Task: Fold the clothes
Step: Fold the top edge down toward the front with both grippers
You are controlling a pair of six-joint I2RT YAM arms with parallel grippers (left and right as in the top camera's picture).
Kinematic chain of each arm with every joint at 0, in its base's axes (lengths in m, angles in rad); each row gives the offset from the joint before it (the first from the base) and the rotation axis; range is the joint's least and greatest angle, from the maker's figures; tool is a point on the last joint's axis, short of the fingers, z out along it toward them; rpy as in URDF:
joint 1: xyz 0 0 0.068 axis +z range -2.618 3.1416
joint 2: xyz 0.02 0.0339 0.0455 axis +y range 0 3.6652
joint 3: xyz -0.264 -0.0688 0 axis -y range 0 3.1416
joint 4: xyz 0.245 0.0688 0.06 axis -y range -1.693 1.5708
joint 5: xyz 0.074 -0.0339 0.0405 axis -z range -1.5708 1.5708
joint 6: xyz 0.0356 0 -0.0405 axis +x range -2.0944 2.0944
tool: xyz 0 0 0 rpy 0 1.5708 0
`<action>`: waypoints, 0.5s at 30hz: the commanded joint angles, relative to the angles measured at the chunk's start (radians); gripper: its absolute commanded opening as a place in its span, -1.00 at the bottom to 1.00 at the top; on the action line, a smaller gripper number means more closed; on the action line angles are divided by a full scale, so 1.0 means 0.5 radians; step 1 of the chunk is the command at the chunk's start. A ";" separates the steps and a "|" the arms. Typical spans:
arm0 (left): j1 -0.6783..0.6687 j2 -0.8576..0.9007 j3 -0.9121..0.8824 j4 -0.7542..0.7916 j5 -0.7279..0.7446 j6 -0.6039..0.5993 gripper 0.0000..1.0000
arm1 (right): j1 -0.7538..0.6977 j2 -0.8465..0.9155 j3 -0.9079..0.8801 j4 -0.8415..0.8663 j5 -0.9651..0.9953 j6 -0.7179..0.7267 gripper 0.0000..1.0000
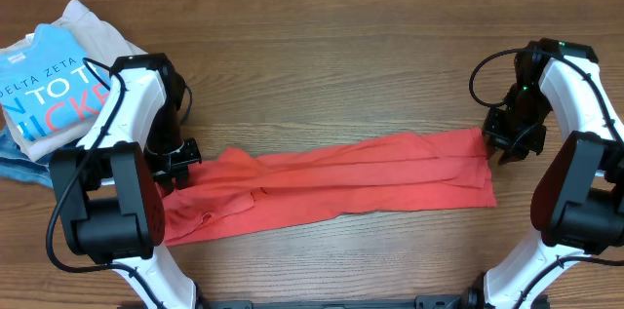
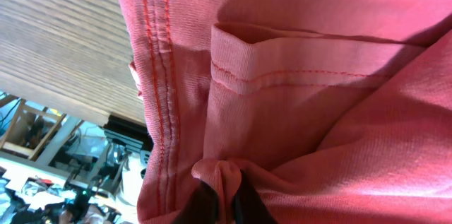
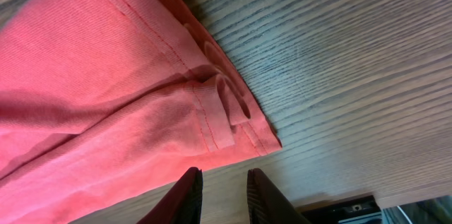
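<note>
The clothes (image 1: 341,187), a coral-red T-shirt, lie folded into a long narrow strip across the table from left to right. My left gripper (image 1: 183,160) is at the strip's left end. In the left wrist view its dark fingers (image 2: 205,203) are shut on a small pinched fold of the red cloth (image 2: 296,75). My right gripper (image 1: 504,145) hovers at the strip's right end. In the right wrist view it (image 3: 224,178) stands open over bare wood, just off the hemmed corner of the cloth (image 3: 92,97), with nothing between its fingers.
A pile at the back left holds a bright blue T-shirt (image 1: 49,95) with white and pink letters, a beige garment (image 1: 93,19) under it and blue jeans (image 1: 18,158). The wooden table (image 1: 341,65) extends behind the strip.
</note>
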State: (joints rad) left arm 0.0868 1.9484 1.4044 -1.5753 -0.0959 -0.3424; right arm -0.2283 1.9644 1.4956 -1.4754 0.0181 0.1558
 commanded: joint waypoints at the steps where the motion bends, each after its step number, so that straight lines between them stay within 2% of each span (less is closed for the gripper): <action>1: -0.005 -0.026 -0.138 0.026 -0.074 -0.044 -0.76 | -0.004 -0.050 -0.009 0.020 -0.034 -0.005 -0.50; 3: -0.005 -0.026 -0.219 0.100 -0.069 -0.050 -0.68 | -0.004 -0.050 -0.009 0.043 -0.045 -0.005 -0.50; 9: -0.005 -0.026 -0.256 0.085 -0.085 -0.074 -0.13 | -0.004 -0.050 -0.009 0.053 -0.046 -0.005 -0.51; 15: -0.006 -0.027 -0.166 0.117 -0.082 -0.095 -0.21 | -0.004 -0.050 -0.009 0.058 -0.050 -0.005 -0.48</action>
State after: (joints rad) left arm 0.0868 1.9484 1.2827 -1.5261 -0.1249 -0.3683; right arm -0.2283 1.9644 1.4956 -1.4502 0.0032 0.1562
